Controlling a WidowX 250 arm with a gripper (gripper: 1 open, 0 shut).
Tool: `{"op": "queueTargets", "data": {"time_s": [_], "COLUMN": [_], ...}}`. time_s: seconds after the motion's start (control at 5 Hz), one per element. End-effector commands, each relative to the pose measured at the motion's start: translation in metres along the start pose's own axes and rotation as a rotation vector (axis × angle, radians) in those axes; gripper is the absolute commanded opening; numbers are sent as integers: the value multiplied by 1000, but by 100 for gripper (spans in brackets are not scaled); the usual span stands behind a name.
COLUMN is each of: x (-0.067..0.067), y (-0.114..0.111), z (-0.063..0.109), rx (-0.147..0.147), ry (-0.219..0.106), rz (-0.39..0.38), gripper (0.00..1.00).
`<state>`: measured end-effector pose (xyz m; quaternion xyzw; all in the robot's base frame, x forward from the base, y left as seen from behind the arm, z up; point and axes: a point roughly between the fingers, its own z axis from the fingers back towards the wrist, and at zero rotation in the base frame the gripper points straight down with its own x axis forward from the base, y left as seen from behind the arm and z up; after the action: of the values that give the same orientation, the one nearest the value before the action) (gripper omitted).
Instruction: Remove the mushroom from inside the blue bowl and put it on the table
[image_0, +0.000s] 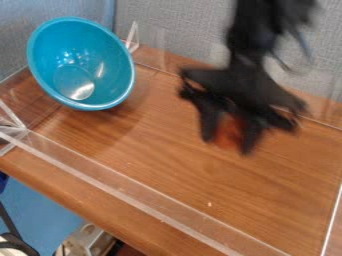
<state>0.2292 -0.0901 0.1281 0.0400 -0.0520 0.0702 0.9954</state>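
The blue bowl (83, 65) sits tilted at the table's far left corner, its glossy inside facing me and holding nothing. My gripper (234, 136), smeared by motion, hangs pointing down over the middle-right of the table (147, 150), well clear of the bowl. A small reddish-brown patch, the mushroom (241, 127), shows between the dark fingers, so the gripper is shut on it. The mushroom's stem is too blurred to make out. It hangs a little above the wood.
Low clear acrylic walls (160, 200) run along the table's front, left and back edges. A taller grey panel (167, 58) stands behind the bowl. Bare wood lies in front of and to the left of the gripper.
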Motion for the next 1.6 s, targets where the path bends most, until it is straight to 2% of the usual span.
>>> {"op": "queueTargets", "data": {"time_s": [0.0,0.2,0.4,1.0,1.2,1.4], "x": [-8,-12,-8,-3,-2,-1], "y": [-22,-26,-20,-8,-6,-5], "z": [-19,-44,-60,-76,-78,-76], "rx": [-5,-3,-14,-46,-49,-57], "ry": [-13,7,-1,-3,-2,-8], "rz": [-44,-49,-26,-4,3,9], "gripper": [0,0,0,0,100,100]}}
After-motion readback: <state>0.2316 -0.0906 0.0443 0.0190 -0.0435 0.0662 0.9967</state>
